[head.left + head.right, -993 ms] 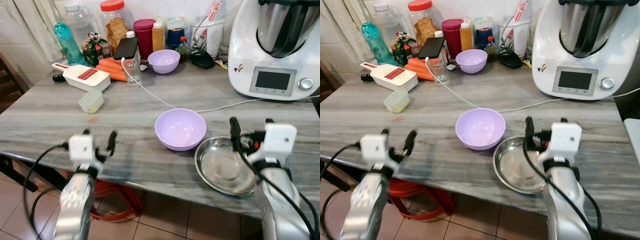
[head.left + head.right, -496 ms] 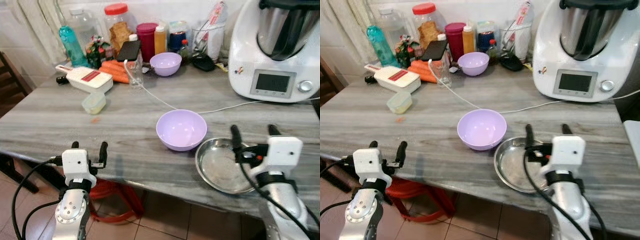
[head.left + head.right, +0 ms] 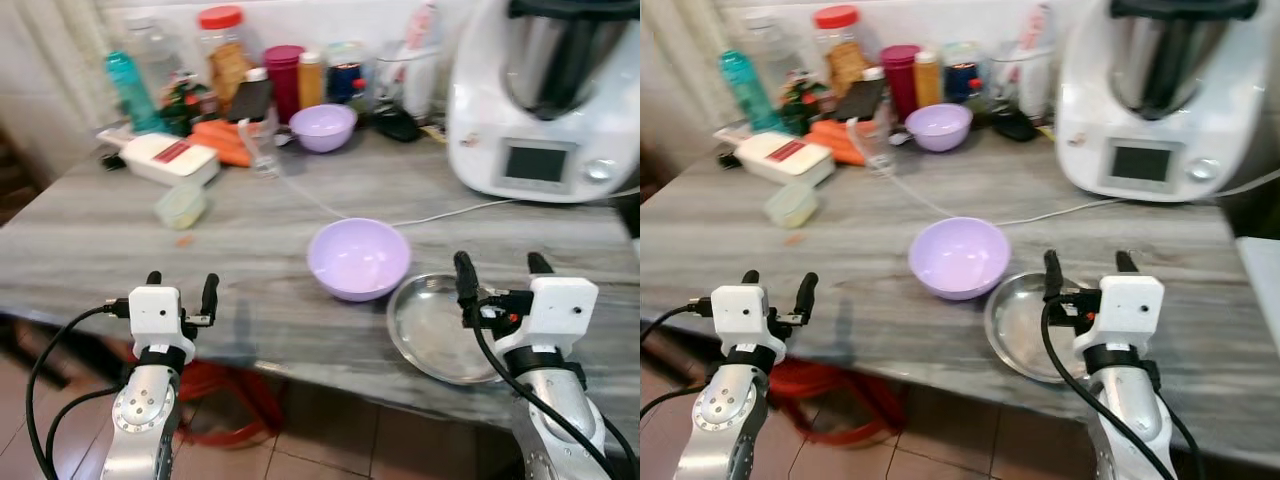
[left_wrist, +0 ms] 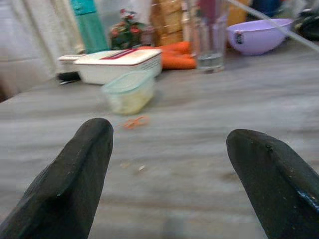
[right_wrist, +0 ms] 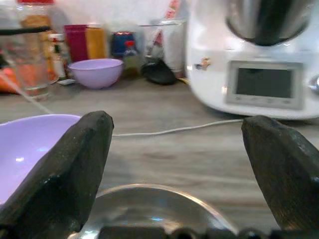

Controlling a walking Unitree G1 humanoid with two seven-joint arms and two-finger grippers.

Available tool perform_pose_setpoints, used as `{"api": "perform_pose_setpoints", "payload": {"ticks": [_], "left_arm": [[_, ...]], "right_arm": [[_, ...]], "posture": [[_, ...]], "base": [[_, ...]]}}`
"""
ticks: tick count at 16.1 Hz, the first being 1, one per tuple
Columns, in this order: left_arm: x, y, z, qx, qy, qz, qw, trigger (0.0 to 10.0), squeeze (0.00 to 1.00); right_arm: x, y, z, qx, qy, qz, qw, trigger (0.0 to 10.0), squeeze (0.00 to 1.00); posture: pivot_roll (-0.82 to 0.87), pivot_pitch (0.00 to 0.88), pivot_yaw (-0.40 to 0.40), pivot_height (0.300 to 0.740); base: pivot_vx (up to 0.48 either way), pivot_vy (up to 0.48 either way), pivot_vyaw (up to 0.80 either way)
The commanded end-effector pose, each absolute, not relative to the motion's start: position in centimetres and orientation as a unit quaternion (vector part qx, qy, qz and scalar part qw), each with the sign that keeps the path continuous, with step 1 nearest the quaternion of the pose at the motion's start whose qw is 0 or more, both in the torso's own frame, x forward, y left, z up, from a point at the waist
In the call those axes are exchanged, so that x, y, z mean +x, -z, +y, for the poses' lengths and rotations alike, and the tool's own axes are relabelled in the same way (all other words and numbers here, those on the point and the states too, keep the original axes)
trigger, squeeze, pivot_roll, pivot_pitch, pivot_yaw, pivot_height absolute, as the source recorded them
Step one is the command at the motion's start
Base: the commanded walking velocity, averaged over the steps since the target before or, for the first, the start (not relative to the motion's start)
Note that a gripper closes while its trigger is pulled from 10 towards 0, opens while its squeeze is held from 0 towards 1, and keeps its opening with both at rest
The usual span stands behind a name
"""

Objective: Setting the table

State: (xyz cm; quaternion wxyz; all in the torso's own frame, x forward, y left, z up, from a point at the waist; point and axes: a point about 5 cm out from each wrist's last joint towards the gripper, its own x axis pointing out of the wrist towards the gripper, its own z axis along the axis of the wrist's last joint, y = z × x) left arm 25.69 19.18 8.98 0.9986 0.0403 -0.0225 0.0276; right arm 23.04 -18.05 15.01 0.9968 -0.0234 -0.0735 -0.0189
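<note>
Steel plate (image 3: 440,335) lies at the near edge of the grey marbled desk (image 3: 120,240), directly ahead of the right pincer (image 3: 496,272). That pincer is released, fingers spread wide, holding nothing, and hovers well above the desk by the plate's right side. The left pincer (image 3: 181,287) is likewise released and empty, poised at the near desk edge, well apart from any tableware.

Step in hand, as judged: approach before the first grasp. No dish is gripped and nothing has yet been arranged as a place setting.

Next move, as judged: the right pincer must descend onto the plate rim with one finger above and one below. The plate is shallow and lies flat, so the lower finger has little clearance. The overhang at the desk edge may offer the only entry point.

Task items:
- Plate: round, polished, reflective, empty. Its far rim touches or nearly touches the lilac bowl (image 3: 358,258).
- Lilac bowl: plastic-looking, empty, upright, at desk centre.
- Second bowl (image 3: 322,127): same colour, smaller in view, among the jars and bottles at the back.

Hazard: a white cable (image 3: 450,211) runs across the desk just behind the lilac bowl, toward the white appliance (image 3: 540,95).
</note>
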Motion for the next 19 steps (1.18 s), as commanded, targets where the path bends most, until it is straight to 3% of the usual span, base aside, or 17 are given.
{"api": "perform_pose_setpoints", "payload": {"ticks": [1,10,19], "left_arm": [[25.59,-8.81,19.75,0.048,-0.035,-0.013,0.998,10.0,0.00],[25.76,-9.01,19.80,0.054,-0.029,-0.010,0.998,10.0,0.00],[25.94,-8.97,19.09,0.056,0.001,-0.008,0.998,10.0,0.00]], "right_arm": [[23.16,-14.75,-17.83,-0.025,0.024,-0.065,0.997,10.0,0.00],[23.38,-14.27,-17.97,0.005,0.033,-0.052,0.998,10.0,0.00],[23.40,-13.82,-17.99,-0.031,0.046,-0.043,0.998,10.0,0.00]], "posture": [[-0.10,0.000,0.115,0.740],[-0.09,0.007,0.123,0.740],[-0.10,0.022,0.129,0.740]], "base": [[-0.315,0.000,0.00],[-0.363,0.000,0.00],[-0.352,0.000,0.00]]}}
